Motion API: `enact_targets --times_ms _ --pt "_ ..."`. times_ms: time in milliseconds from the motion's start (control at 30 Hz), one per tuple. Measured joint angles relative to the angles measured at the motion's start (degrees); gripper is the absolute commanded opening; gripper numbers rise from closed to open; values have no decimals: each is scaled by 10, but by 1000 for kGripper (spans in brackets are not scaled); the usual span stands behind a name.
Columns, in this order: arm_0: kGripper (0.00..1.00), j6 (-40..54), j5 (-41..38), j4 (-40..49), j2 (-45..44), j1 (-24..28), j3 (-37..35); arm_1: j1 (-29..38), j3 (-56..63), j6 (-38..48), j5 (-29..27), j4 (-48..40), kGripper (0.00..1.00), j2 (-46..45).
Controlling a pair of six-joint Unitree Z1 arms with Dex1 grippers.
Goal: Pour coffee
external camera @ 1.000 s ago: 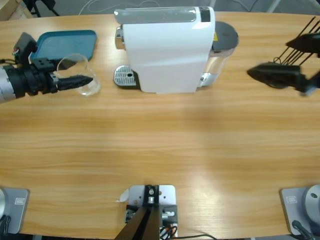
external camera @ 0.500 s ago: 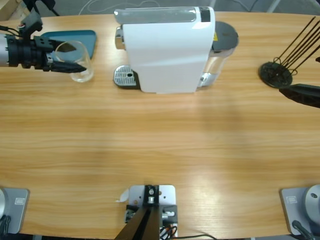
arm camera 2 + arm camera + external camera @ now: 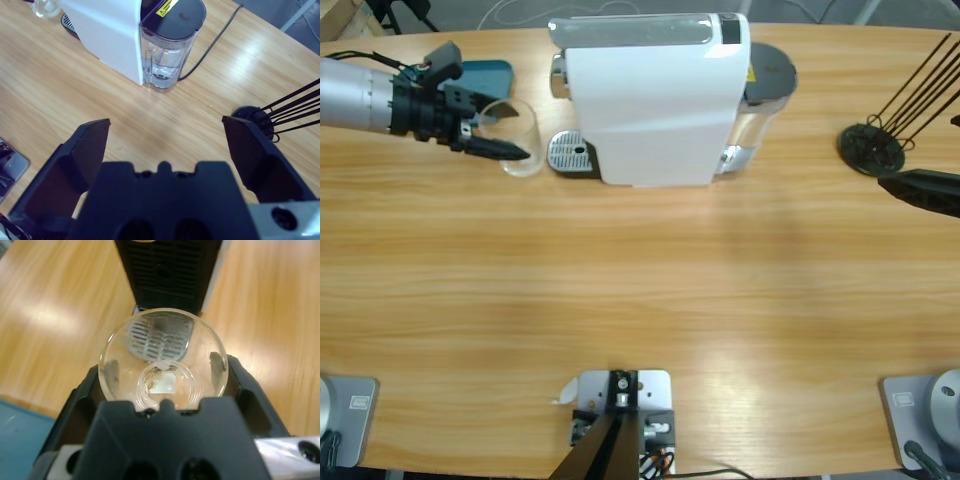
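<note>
Our left gripper squeezes the empty glass beside the coffee machine's drip tray — a bump could tip it. Our right gripper hangs open — holding nothing.

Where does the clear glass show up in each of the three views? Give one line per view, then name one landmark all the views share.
High view: the glass is at upper left, held in the left gripper, just left of the coffee machine.
Left wrist view: the glass fills the middle, between the jaws.
Right wrist view: the glass shows only at the top left corner.
Shared landmark: the coffee machine's metal drip grate.
</note>
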Motion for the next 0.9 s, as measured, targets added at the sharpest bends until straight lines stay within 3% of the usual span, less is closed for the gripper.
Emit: enact_targets --times_ms 500,900 --pt "0 -7 -18 -15 59 -24 -65 0 4 0 0 -2 1000 6" --pt "0 -11 -5 -15 68 -43 -75 0 9 0 0 -10 1000 6"
